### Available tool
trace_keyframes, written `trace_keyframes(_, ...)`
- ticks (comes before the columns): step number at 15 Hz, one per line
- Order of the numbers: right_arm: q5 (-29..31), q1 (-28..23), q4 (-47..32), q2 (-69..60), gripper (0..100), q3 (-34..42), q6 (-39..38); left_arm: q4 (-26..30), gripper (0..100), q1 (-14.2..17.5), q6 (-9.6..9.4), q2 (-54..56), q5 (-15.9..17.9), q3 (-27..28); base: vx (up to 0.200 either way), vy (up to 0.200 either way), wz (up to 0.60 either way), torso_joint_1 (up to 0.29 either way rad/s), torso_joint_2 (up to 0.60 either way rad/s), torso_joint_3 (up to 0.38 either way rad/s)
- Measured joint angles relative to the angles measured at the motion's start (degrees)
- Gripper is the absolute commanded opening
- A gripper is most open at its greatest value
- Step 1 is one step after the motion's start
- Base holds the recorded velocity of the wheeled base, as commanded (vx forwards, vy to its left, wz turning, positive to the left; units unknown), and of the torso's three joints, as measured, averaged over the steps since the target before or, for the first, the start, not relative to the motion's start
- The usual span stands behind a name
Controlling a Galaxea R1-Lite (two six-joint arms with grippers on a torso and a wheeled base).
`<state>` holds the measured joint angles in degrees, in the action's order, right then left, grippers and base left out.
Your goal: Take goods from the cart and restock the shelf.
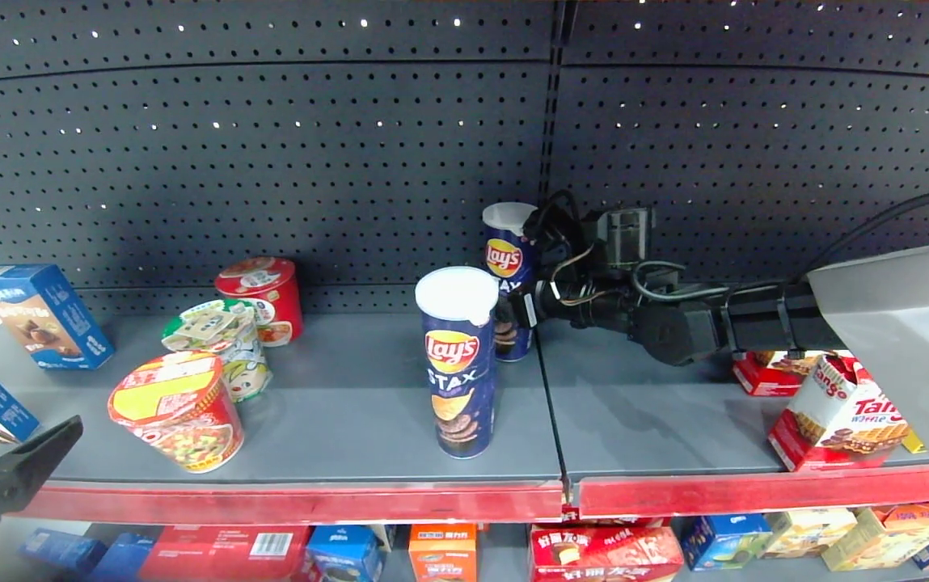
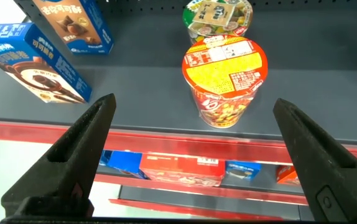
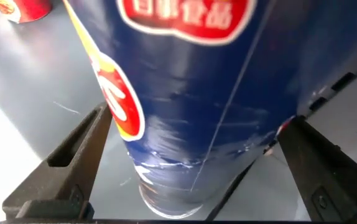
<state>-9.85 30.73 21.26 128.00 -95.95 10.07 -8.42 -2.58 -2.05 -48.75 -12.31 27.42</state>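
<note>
Left pincer gapes empty — right pincer straddles rear blue can.

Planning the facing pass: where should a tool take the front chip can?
Probably mid-body on the front chip can, pinched across its left and right sides, coming from the shelf front. It stands upright and round, both sides free; the rear can blocks the back.

**Arm and gripper pose**
Right arm extends level from 3 o'clock to the centre of the head view, with the right gripper fingers spread apart. The left gripper sits low at 8 o'clock, jaws likewise wide apart.
</note>
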Motion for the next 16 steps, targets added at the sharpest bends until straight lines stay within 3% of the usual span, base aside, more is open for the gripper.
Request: trace_keyframes(16, -0.85, -0.96, 0.27, -8.40, 100, 11.08, 0.38, -0.02, 100, 0.05, 0.17, -0.17, 0.02, 0.41, 0.000, 0.000, 0.00, 0.000, 0.00, 0.000)
